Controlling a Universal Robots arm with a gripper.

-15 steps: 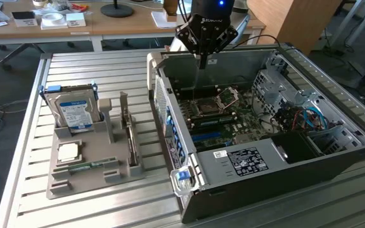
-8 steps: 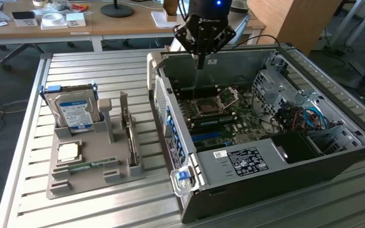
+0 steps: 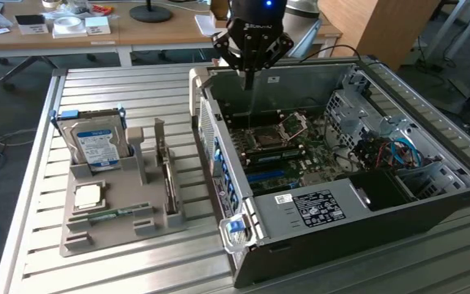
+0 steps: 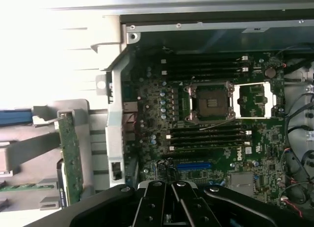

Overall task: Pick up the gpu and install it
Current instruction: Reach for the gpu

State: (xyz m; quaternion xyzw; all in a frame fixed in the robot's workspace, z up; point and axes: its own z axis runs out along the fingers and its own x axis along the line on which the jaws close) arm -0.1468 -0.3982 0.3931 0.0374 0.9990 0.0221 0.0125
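Slatted table (image 3: 120,86): your gripper (image 3: 249,82), closed and empty, hangs over the open case (image 3: 341,211), gpu (image 3: 168,177) leftward in its tray (image 3: 104,236); descending here risks striking the motherboard (image 3: 300,156).

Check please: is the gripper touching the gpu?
Apart. The exterior view shows the gripper over the open case, while the gpu stands in the tray, with a plain gap between them.

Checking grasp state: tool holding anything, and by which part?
Nothing. The tool is shut and empty over the open case; the gpu stands in the tray.
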